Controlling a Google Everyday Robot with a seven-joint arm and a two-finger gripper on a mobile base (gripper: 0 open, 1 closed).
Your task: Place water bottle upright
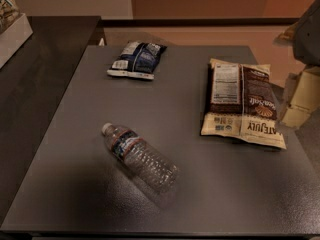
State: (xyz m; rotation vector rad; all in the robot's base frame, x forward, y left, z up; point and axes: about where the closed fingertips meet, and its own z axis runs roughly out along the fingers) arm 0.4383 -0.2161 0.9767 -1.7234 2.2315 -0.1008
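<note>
One thing matters: the water bottle lies flat well left of my gripper - diagonal, base end nearer it, cap away - can't tell if it's spread.

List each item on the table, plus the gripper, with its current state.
water bottle: lying on its side, white cap on, cap end pointing to the far left.
blue snack bag: lying flat near the far edge of the table.
brown snack bag: lying flat on the right side, printed label facing up.
gripper: past the table's right edge, well apart from the bottle.
</note>
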